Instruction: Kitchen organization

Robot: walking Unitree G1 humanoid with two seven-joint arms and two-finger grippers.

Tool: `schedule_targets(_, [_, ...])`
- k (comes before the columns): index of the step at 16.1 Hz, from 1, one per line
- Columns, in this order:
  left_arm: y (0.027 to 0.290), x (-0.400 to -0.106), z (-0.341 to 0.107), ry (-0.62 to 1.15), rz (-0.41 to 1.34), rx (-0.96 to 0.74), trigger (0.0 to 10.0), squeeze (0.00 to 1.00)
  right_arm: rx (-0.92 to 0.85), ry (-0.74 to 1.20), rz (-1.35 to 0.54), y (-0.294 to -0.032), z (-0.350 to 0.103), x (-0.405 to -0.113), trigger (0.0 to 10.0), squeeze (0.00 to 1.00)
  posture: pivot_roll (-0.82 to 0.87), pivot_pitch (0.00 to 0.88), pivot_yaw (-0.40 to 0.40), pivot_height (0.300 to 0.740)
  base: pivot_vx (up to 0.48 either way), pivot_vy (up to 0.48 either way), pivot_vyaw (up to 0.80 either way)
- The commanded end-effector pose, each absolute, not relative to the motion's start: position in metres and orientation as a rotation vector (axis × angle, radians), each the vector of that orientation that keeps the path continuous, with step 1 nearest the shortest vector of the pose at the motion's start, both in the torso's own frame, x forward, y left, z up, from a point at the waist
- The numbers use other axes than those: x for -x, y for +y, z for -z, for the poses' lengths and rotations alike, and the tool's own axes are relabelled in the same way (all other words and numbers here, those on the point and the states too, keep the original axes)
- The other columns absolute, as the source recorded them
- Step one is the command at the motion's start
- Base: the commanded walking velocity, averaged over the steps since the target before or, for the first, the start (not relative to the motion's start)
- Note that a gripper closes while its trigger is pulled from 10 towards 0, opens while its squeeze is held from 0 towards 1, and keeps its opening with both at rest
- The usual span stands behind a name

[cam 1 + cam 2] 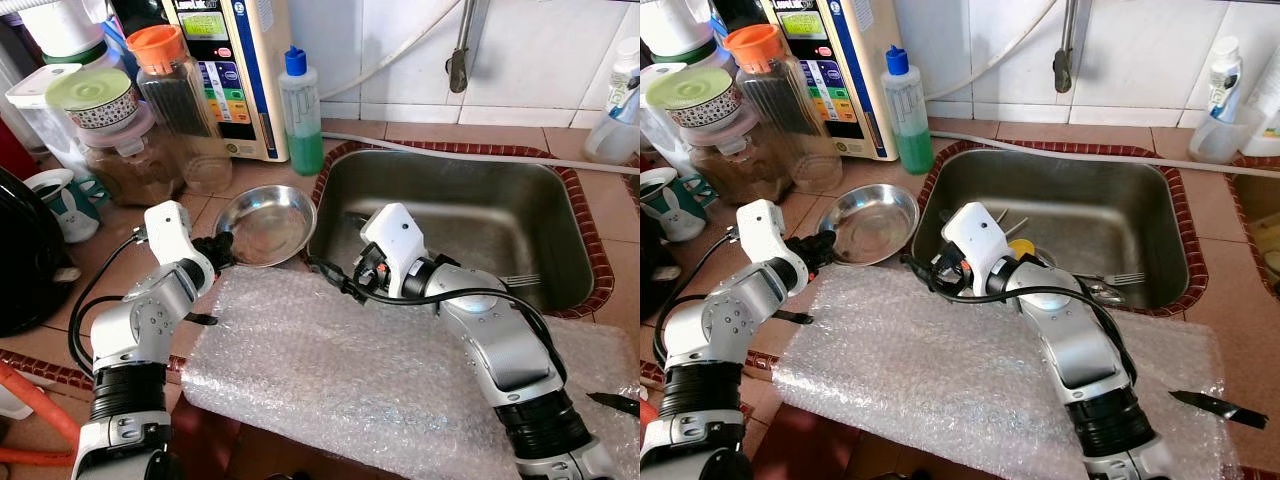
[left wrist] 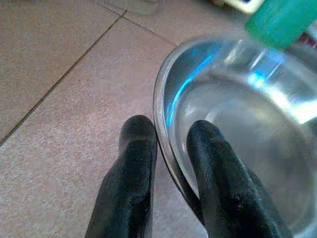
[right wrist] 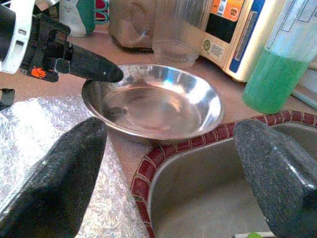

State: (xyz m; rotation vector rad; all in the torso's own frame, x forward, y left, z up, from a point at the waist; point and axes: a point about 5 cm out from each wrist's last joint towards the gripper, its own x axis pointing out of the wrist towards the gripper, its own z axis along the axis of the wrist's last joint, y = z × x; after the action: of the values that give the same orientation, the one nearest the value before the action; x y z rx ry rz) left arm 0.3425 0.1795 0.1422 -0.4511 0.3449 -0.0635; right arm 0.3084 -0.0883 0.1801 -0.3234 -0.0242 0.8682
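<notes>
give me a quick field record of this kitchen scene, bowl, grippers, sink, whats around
steel bowl: upright on the tiled counter, beside the sink's left rim
left gripper: fingers straddle the bowl's near rim, one inside, one outside
right gripper: open, pointed at the bowl, not touching it
sink: holds a fork
bubble wrap: spread on the counter in front
green soap bottle: behind the bowl

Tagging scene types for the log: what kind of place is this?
A home kitchen counter, most likely: a steel sink set into tile, a green soap bottle beside it, and storage jars nearby.
</notes>
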Motion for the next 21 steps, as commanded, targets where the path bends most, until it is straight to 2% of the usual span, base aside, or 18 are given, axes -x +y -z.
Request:
schedule_targets(1, [0.183,-0.344,-0.147,0.320,0.037,0.455,0.0,0.00,0.327,-0.057,-0.886,-0.084,-0.188,-0.307,10.0,0.00,-0.21,0.093,0.146,0.740,0.000,0.000,0.00])
schedule_targets(9, [0.176,-0.349,-0.177,0.082,0.080,0.503,0.0,0.00,0.337,-0.079,-0.813,-0.089,-0.191,-0.315,10.0,0.00,-0.21,0.095,0.148,0.740,0.000,0.000,0.00])
schedule_targets(16, [0.180,-0.351,-0.189,-0.003,0.082,0.487,0.0,0.00,0.346,-0.089,-0.735,-0.095,-0.190,-0.322,10.0,0.00,-0.21,0.097,0.150,0.740,0.000,0.000,0.00])
schedule_targets(18, [0.179,-0.351,-0.195,-0.044,0.114,0.474,0.0,0.00,0.347,-0.096,-0.691,-0.100,-0.191,-0.326,10.0,0.00,-0.21,0.097,0.150,0.740,0.000,0.000,0.00])
schedule_targets(21, [0.176,-0.349,-0.205,-0.102,0.175,0.458,0.0,0.00,0.243,-0.100,-0.531,-0.115,-0.194,-0.342,10.0,0.00,-0.21,0.098,0.152,0.740,0.000,0.000,0.00])
